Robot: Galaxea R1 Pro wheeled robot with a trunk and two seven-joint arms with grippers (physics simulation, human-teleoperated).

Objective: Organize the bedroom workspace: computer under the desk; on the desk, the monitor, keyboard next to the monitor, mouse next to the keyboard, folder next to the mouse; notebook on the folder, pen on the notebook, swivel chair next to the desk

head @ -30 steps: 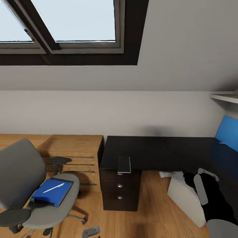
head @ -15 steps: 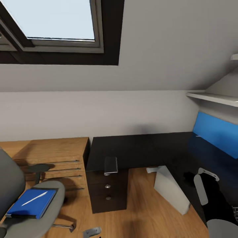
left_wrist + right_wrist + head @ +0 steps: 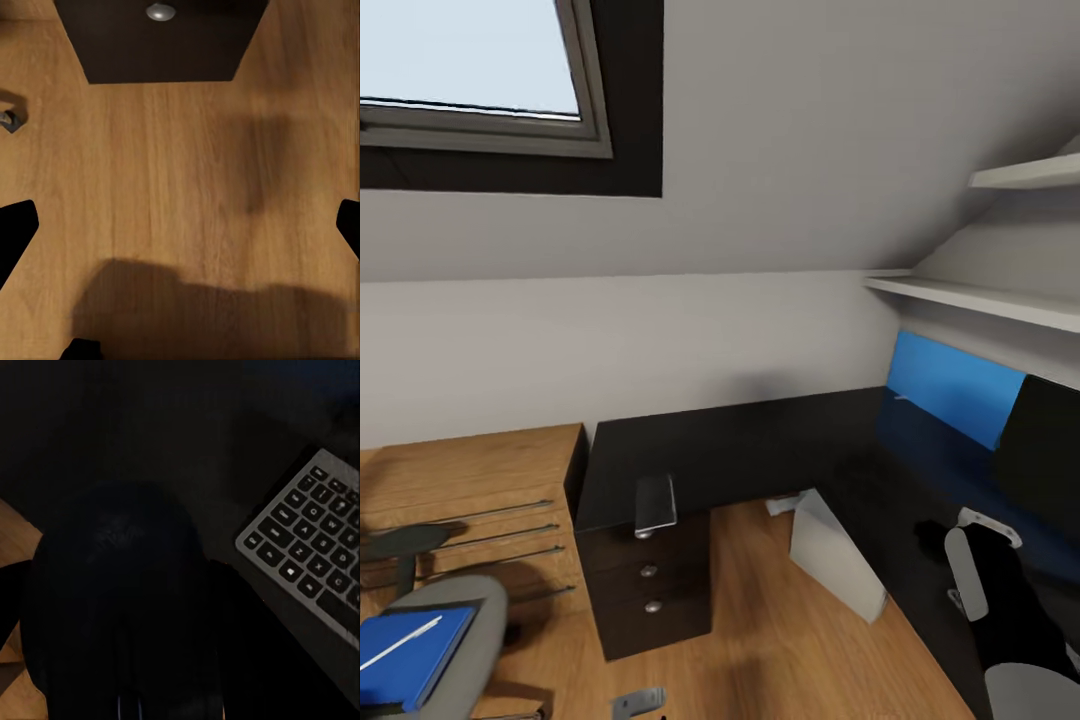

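The black desk (image 3: 760,445) runs along the wall and turns at the right, where the black monitor (image 3: 1045,455) stands on it. The grey notebook (image 3: 655,503) lies on the desk edge above the drawers (image 3: 650,585). The light computer (image 3: 835,555) leans on the floor under the desk. At lower left, the swivel chair (image 3: 460,620) carries the blue folder (image 3: 405,655) with the white pen (image 3: 400,643) on it. My right gripper (image 3: 950,542) is shut on the black mouse (image 3: 120,607) above the desk, beside the keyboard (image 3: 315,555). My left gripper (image 3: 180,229) hangs open over the floor.
A light wooden drawer cabinet (image 3: 470,490) stands left of the desk. White shelves (image 3: 980,295) and a blue wall panel (image 3: 950,385) sit above the desk's right wing. A chair caster (image 3: 9,120) lies near the drawer unit (image 3: 161,41). Wooden floor (image 3: 760,640) lies between chair and computer.
The camera has swung right: chair, folder and cabinet slid toward the picture's left edge, and the monitor and shelves came into view. The right arm keeps its place with the mouse.
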